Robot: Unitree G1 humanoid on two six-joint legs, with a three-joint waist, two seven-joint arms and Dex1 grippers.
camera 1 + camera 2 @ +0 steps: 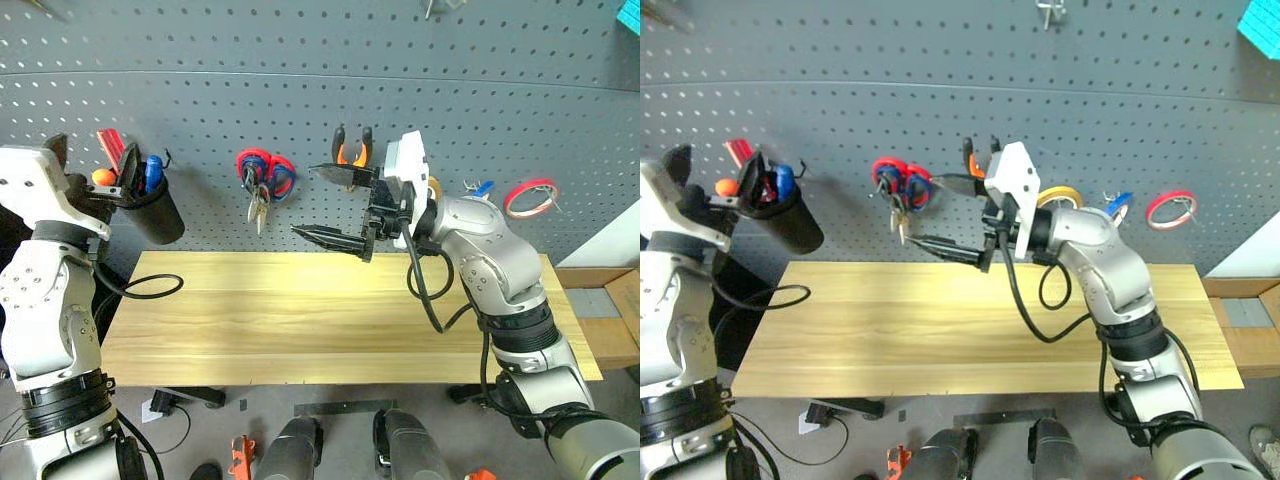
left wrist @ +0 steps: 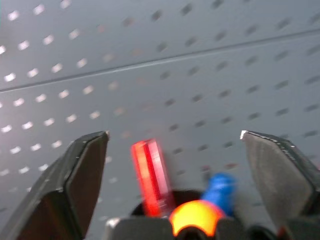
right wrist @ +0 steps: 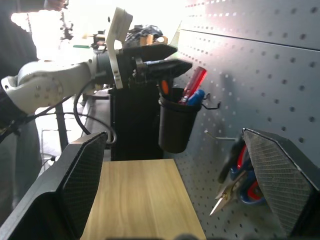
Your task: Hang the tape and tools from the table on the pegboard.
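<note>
The long light wood surface lies bare under the dark grey perforated pegboard. Near the surface's left rear corner a black cup hangs on the board, holding a red-handled screwdriver, a blue handle and an orange-and-black screwdriver handle. The left claw sits just above that cup with its fingers spread wide and nothing between them. Beside the cup hang red-and-blue-handled scissors with their silver blades pointing down. The right claw, wide and empty, stands in front of the hung orange-and-black-handled pliers over the middle of the rear edge. Past the right arm hang a yellow tape roll, the thin blue tape ring and a red tape roll. No writing can be read.
</note>
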